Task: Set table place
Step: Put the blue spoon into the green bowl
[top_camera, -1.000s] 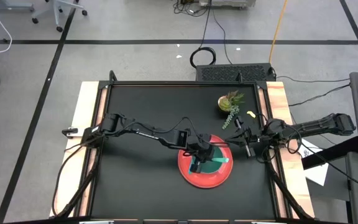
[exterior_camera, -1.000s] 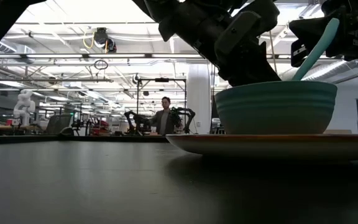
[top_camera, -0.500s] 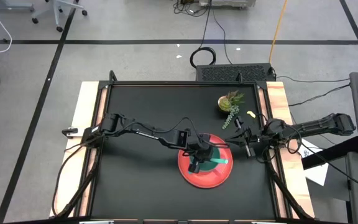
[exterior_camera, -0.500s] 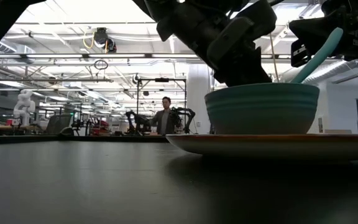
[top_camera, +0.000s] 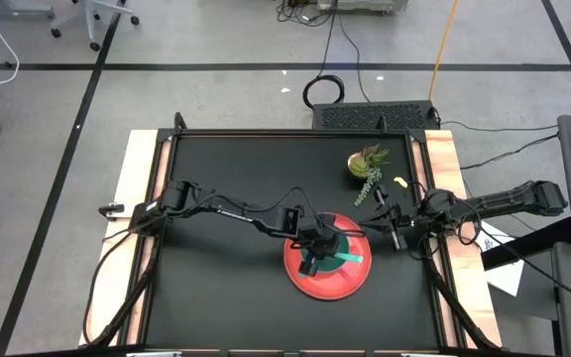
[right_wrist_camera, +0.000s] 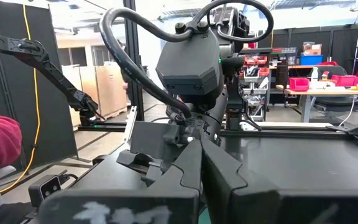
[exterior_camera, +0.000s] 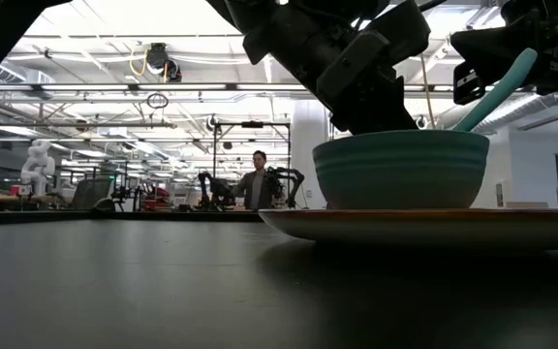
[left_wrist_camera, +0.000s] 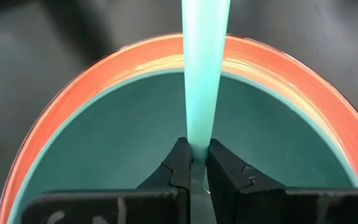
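- No readable writing for me on the bowl, plate or utensil; some faint pale scrawl on the dark bar at the foot of both wrist views, too smeared to make out.
- From overhead, my left end effector (top_camera: 314,250) is over the red plate (top_camera: 326,282), which sits on the black tabletop (top_camera: 226,178) toward its right side.
- Left wrist view gives me what overhead cannot: the fingers (left_wrist_camera: 180,165) are pinched nearly together on the teal handle (left_wrist_camera: 205,68) of a utensil, right where handle meets metal neck. Spoon or fork, I cannot tell; the head is hidden.
- That same view looks straight into the teal bowl (left_wrist_camera: 123,137), with the plate's red rim ringing it.
- Low view shows the bowl (exterior_camera: 401,170) resting on the plate (exterior_camera: 424,225), a side profile overhead flattens out.
- My right end effector (top_camera: 393,230) hovers just right of the plate. In the low view I see the same teal handle (exterior_camera: 497,89) slanting near it, but it is holding nothing.
- The right wrist view sees only the left arm and the room beyond.
- Small potted plant (top_camera: 366,163) stands behind the plate, well apart.
- A person (exterior_camera: 256,184) stands far back in the room.
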